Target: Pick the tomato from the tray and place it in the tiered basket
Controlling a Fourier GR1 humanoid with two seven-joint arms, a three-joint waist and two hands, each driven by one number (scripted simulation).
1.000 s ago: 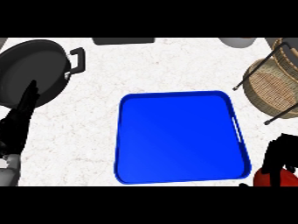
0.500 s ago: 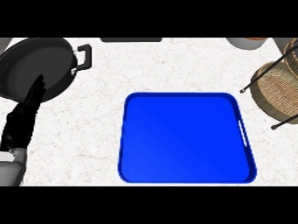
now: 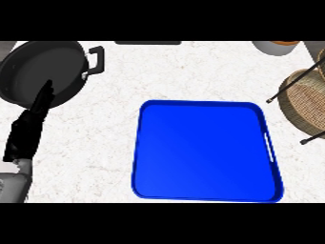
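Glossy blue tray, black pan, tan woven basket, white marbled counter

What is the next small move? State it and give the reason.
Probably bring the right hand, which is out of view, up toward the tiered basket at the right edge. The blue tray holds nothing and no tomato shows anywhere, so nothing here remains to pick. The left hand rests open at the left, by the black pan, far from the basket.

White marble counter: blue tray centre, black pan top left, tiered basket right.
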